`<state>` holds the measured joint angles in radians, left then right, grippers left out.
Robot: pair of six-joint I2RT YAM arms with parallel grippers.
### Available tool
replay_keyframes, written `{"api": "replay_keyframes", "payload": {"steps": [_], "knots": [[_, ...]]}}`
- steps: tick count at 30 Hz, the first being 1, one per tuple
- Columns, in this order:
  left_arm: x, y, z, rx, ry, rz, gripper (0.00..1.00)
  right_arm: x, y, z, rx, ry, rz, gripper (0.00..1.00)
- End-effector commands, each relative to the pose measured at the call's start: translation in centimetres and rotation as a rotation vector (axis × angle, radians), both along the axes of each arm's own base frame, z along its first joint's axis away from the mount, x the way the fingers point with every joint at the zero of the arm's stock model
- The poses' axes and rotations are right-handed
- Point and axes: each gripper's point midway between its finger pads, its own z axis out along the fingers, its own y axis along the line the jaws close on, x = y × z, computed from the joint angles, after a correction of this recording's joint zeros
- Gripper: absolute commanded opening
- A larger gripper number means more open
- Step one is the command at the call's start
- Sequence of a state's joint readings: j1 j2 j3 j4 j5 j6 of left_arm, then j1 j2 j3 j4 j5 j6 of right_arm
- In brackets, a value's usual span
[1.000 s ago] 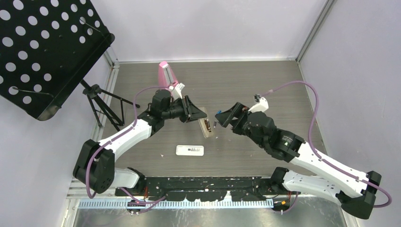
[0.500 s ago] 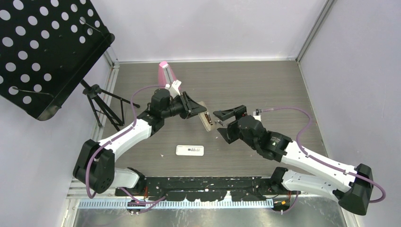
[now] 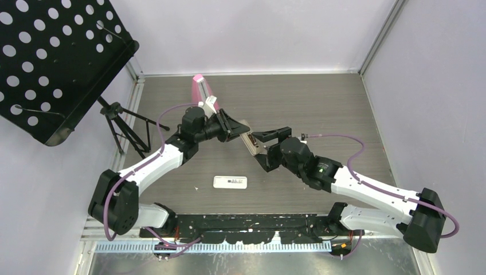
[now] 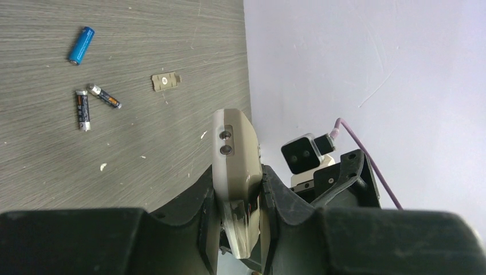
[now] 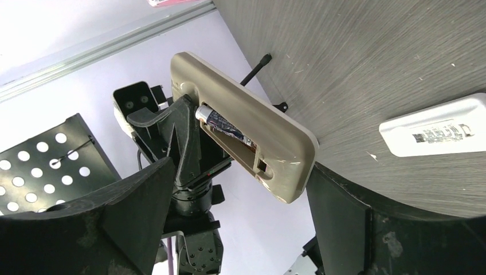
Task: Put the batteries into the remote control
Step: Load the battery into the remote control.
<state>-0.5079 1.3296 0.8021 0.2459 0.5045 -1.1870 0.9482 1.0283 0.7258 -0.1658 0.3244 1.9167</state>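
My left gripper (image 4: 238, 195) is shut on one end of a beige remote control (image 4: 234, 150) and holds it above the table, also seen in the top view (image 3: 247, 142). In the right wrist view the remote (image 5: 269, 134) shows an open compartment with one battery (image 5: 222, 125) inside. My right gripper (image 5: 240, 217) is open, its fingers on either side of the remote's free end, not touching. A blue battery (image 4: 81, 45) and two dark batteries (image 4: 82, 110) (image 4: 104, 96) lie loose on the table beside a beige battery cover (image 4: 166, 81).
A white rectangular device (image 3: 230, 182) lies on the table near the front, also in the right wrist view (image 5: 438, 133). A pink object (image 3: 200, 90) stands at the back. A black perforated music stand (image 3: 51, 63) on a tripod (image 3: 123, 123) is at the left.
My right arm has swung left and its open gripper has come around the remote's free end. My left gripper has shifted slightly back with the remote.
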Motion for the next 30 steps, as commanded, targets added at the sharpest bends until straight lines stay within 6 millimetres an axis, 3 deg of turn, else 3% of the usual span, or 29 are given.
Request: {"api": "replay_keyframes", "payload": {"steps": [1, 12, 20, 30], "knots": [[-0.2, 0.1, 2.9, -0.06, -0.064, -0.001, 0.0, 1.7, 0.4, 3.0, 0.105, -0.067, -0.052, 0.88], [-1.0, 0.4, 3.3, -0.081, -0.053, -0.004, 0.0, 2.5, 0.6, 2.3, 0.128, -0.078, -0.074, 0.88], [-1.3, 0.2, 4.1, -0.098, -0.074, -0.023, 0.0, 2.9, 0.5, 2.0, 0.138, -0.093, -0.082, 0.79], [-1.7, -0.1, 4.6, -0.101, -0.11, -0.069, 0.0, 3.4, 0.7, 1.7, 0.141, -0.1, -0.065, 0.79]]}}
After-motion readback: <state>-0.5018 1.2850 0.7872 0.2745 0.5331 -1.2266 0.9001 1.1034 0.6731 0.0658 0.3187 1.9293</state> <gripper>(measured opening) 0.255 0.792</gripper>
